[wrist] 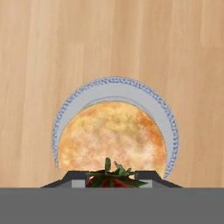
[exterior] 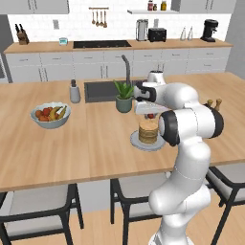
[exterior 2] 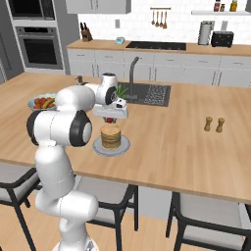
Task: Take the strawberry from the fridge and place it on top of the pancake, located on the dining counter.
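Our gripper (wrist: 112, 178) is clenching the strawberry (wrist: 112, 180); we are holding it just above the pancake (wrist: 112, 138), which is sitting on its plate (wrist: 168, 118) on the dining counter (exterior: 72, 148).

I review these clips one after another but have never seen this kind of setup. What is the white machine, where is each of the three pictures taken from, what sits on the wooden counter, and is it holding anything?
The white machine is a jointed robot arm on a mobile base, in a rendered kitchen. Two pictures come from cameras on the base, behind the arm to its left and right. The third looks down from the hand itself.

On the dining counter sit a fruit bowl, a potted plant, two small shakers, and the pancake on a plate.

The gripper hangs just above the pancake, shut on the strawberry, whose red flesh and green leaves show between the finger tips in the hand view.
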